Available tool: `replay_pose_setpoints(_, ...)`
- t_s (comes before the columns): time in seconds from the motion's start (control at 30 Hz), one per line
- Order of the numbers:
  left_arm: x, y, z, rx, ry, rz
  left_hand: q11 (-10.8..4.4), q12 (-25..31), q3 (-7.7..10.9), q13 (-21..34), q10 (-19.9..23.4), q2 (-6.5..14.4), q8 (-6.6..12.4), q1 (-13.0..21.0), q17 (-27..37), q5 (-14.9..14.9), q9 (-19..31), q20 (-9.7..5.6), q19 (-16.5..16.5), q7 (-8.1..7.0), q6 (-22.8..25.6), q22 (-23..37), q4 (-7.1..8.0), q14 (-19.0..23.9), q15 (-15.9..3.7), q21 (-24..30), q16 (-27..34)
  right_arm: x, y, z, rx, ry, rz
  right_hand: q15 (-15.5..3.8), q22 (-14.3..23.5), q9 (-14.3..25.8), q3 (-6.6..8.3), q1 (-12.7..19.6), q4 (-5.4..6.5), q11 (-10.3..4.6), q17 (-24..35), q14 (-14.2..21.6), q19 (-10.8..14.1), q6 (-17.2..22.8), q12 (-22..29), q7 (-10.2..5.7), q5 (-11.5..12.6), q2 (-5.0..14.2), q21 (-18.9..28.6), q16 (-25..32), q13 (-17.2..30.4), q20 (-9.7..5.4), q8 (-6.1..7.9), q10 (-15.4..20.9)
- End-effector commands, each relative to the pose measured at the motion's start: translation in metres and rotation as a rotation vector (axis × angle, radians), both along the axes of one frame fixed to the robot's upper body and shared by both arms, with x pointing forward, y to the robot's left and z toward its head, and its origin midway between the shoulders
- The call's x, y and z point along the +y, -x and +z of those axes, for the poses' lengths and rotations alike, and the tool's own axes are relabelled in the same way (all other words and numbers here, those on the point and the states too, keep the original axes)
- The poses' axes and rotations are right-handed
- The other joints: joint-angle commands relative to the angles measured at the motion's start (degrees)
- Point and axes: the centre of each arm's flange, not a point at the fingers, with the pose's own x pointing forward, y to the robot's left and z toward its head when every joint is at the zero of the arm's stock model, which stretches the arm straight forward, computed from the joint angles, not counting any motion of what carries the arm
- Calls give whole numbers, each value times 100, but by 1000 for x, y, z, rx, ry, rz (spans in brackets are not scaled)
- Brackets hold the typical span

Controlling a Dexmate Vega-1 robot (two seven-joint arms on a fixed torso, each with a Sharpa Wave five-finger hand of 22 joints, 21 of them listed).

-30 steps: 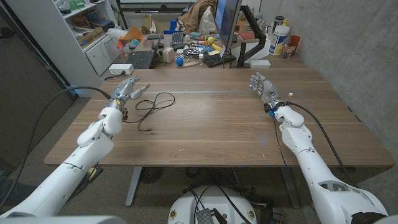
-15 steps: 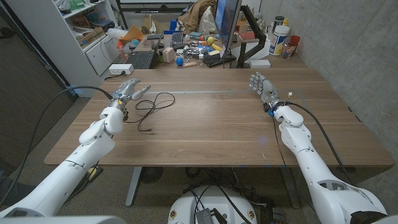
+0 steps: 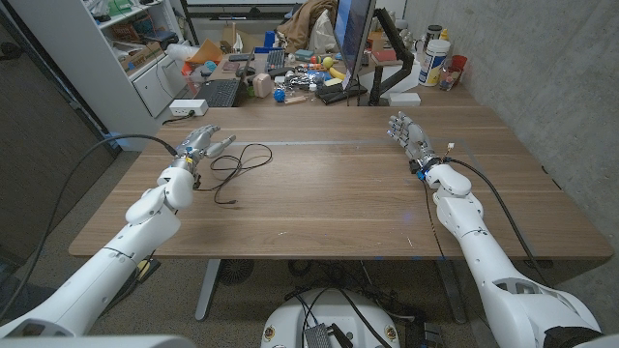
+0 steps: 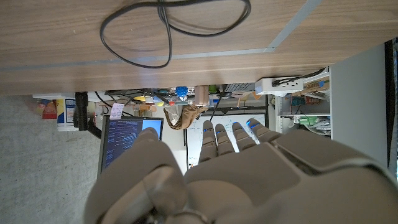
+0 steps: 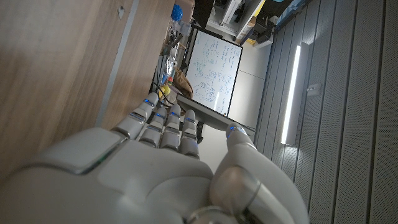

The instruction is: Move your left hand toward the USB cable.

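Left hand [image 3: 198, 141] open and empty, USB cable [image 3: 239, 160] just beside its fingertips.

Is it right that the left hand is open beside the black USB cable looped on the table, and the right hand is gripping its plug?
Not quite. In the head view the right hand is open and holds nothing, far across the table from the USB cable. The left hand is open beside the cable.

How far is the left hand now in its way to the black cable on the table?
Mostly done: the left hand is raised over the table right beside the cable, fingers spread, holding nothing. In hand: closing the small gap to the nearest loop. Left: no contact with the cable shows yet. The right hand stays out of it, open on the far side.
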Motion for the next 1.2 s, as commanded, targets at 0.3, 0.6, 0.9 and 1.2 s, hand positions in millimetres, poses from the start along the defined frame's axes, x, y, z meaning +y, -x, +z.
replay_pose_setpoints(0.3, -2, -5, -9, 34, 5, 0, -39, -1, -9, 24, 36, 20, 12, 70, 7, -24, 35, 32, -6, -14, 91, 10, -6, 2, -34, -3, 22, -2, 1, 1, -5, 3, -3, 16, 19, 11, 10, 3, -7, -3, 22, 51, 64, 59, -13, -3, 32, 22, -3, 39, 27, -23, 15, 64)
replay_pose_setpoints(0.6, -5, -7, -12, 48, 3, -2, -43, -4, -15, 25, 40, 24, 14, 78, 8, -27, 35, 44, -10, -12, 117, 10, -6, 4, -19, -6, 20, -3, 2, 1, -6, 4, -1, 16, 19, 11, 11, 4, -8, -10, 21, 55, 64, 55, -14, -5, 32, 23, -4, 39, 27, -21, 13, 64)
replay_pose_setpoints(0.9, -9, -6, -14, 53, 7, -11, -42, -6, -20, 25, 45, 28, 13, 84, 8, -29, 36, 51, -9, -10, 132, 10, -6, 5, -24, -6, 18, -4, 2, 1, -7, 5, -1, 16, 19, 11, 9, 2, -8, -13, 22, 55, 64, 54, -15, -8, 32, 22, -6, 38, 27, -17, 12, 61)
replay_pose_setpoints(1.2, -10, -8, -18, 67, 14, -13, -31, -9, -27, 25, 49, 33, 7, 91, 9, -31, 36, 64, -13, -7, 139, 10, -6, 2, -17, -8, 14, -5, 2, 3, -8, 9, -1, 16, 19, 11, 8, -3, -5, -14, 23, 66, 65, 60, -12, -6, 32, 24, -8, 42, 27, -13, 14, 72)
